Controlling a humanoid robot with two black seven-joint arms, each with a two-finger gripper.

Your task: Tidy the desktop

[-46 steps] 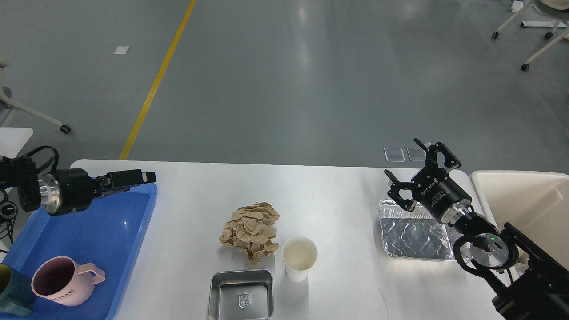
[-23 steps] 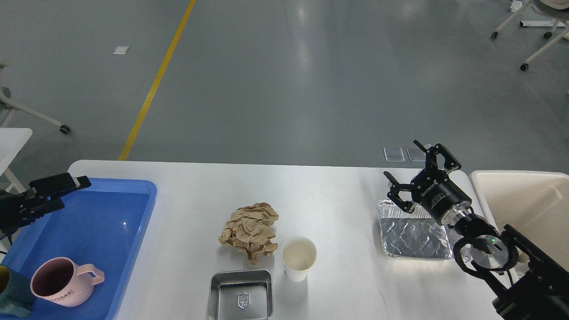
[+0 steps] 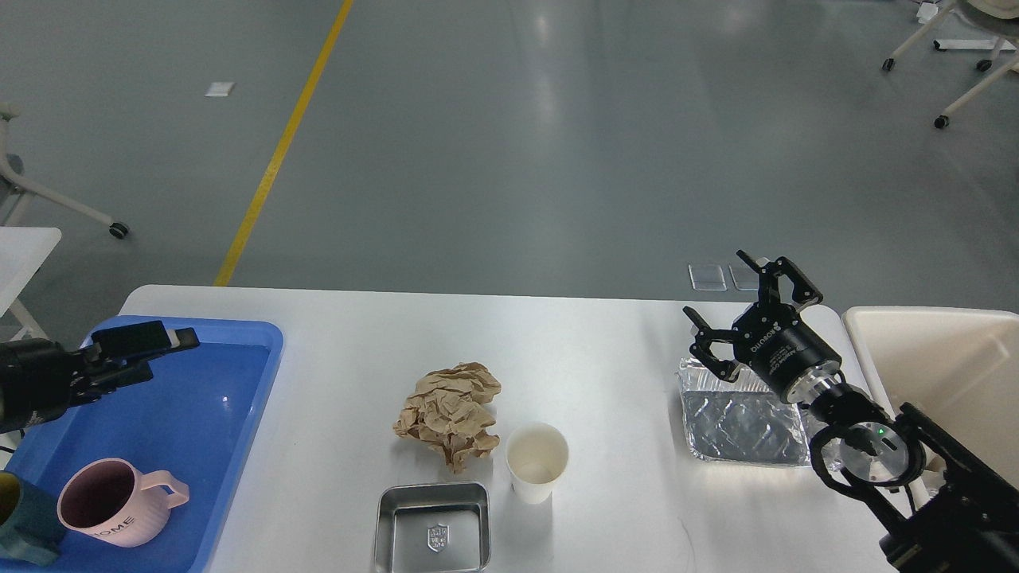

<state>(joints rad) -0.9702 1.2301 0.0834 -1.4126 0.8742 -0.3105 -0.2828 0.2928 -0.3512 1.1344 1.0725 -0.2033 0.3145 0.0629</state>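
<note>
The white desktop [image 3: 605,342] carries a crumpled brown paper ball [image 3: 448,410], a white paper cup [image 3: 536,461], a square metal dish [image 3: 432,527] and a foil container [image 3: 740,422]. My left gripper [image 3: 147,354] hovers over the far left corner of the blue tray [image 3: 215,414]; its fingers look slightly apart with nothing between them. My right gripper [image 3: 736,298] hangs open and empty above the foil container's far edge.
A pink mug [image 3: 119,501] and a teal object [image 3: 24,521] sit in the blue tray's near left part. A beige bin [image 3: 939,358] stands beyond the desktop's right end. Grey floor with a yellow line lies behind.
My left gripper drew back to the left over the blue tray, then came a little to the right. The right gripper barely moved.
</note>
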